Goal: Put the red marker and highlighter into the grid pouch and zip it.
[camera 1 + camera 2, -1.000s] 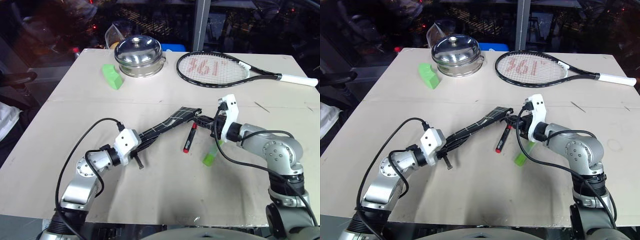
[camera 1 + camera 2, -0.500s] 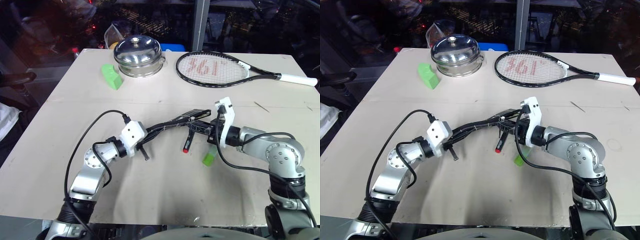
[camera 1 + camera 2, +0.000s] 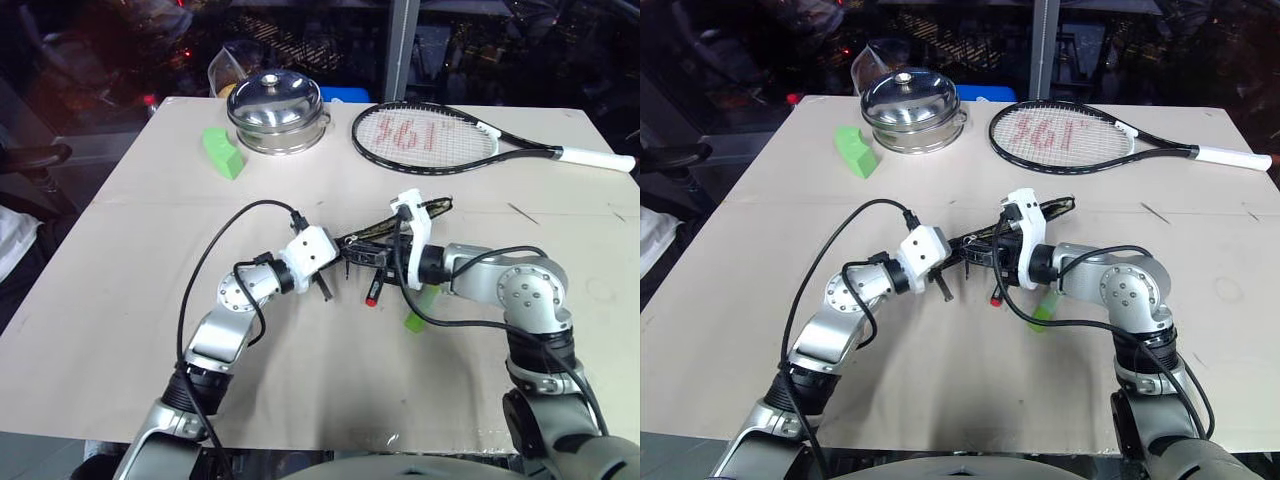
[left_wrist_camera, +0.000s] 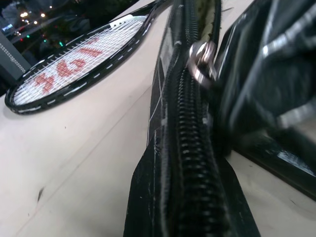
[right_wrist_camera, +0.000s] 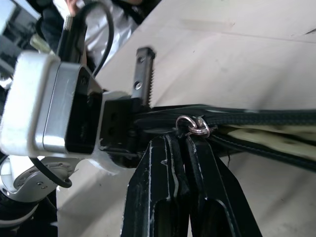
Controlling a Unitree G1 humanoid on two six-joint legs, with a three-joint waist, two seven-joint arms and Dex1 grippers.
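Slid together toward frame centre, left gripper [image 3: 338, 262] and right gripper [image 3: 385, 258] both pinching the grid pouch [image 3: 405, 217], red marker [image 3: 373, 291] and highlighter [image 3: 415, 318] lying outside, so nothing packed yet.

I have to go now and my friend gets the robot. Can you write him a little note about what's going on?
Left claw: shut on one end of the grid pouch, held up off the table.
Right claw: shut at the pouch's zipper, by the small metal ring.
The pouch's mouth is partly open.
Red marker and highlighter lie on the table under the claws.
Done: pouch picked up.
Left: put both pens in, then zip it shut.
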